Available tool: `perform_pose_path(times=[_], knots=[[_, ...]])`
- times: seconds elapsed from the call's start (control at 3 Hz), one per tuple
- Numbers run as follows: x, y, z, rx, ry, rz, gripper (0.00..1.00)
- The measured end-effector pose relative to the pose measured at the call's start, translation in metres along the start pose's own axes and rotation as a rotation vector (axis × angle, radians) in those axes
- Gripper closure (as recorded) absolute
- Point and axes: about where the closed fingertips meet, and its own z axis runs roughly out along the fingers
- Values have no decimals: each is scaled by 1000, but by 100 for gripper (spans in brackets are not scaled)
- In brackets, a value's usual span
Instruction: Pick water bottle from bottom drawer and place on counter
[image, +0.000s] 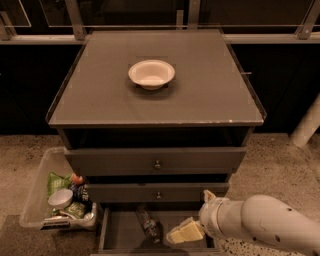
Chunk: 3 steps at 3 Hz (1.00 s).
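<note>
The water bottle, small, clear and crinkled with a dark band, lies on the grey floor of the open bottom drawer, left of its middle. My gripper hangs over the right half of that drawer, a short way right of the bottle and apart from it. Its pale yellow fingers point left toward the bottle. The white arm comes in from the lower right. The counter is the grey cabinet top above, with a white bowl near its middle.
Two wider knob-fronted drawers stick out above the bottom drawer. A clear plastic bin of packets and a small cup stands on the speckled floor left of the cabinet. A white post rises at the right. Dark panels run behind.
</note>
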Motion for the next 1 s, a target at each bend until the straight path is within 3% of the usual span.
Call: perform_pose_path(times=[0.33,0.67,1.0], knots=[[1,-1,-1,3,-1,1,0],[9,-19,1,73,-20,42,0],[30,-64,12,197,-74,121,0]])
